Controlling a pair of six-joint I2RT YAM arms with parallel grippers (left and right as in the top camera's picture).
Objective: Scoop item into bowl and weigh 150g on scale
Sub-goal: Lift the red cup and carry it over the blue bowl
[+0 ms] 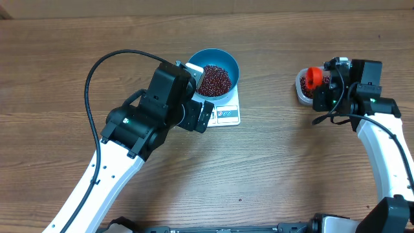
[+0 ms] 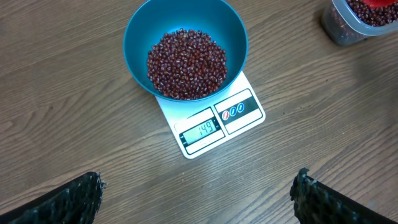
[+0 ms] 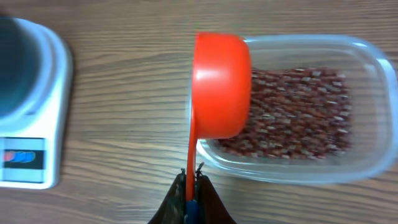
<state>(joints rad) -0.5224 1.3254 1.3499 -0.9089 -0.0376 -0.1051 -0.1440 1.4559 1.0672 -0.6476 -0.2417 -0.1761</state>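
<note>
A blue bowl [image 2: 185,46] [image 1: 215,73] holding a pile of red-brown beans [image 2: 186,64] [image 1: 214,79] stands on the white scale [image 2: 214,127] [image 1: 226,113], whose display reads 149. My left gripper [image 2: 198,199] hovers open in front of the scale, nothing between its fingers. My right gripper [image 3: 191,180] [image 1: 325,84] is shut on the handle of an orange scoop [image 3: 219,87] [image 1: 314,77]. The scoop is tipped on its side over the near-left rim of a clear tub [image 3: 298,112] [image 1: 304,87] of beans [image 3: 292,112].
The wooden table [image 1: 272,168] stretches around everything. The left arm's black body [image 1: 155,116] lies just left of the scale in the overhead view. The tub stands far right, well apart from the scale.
</note>
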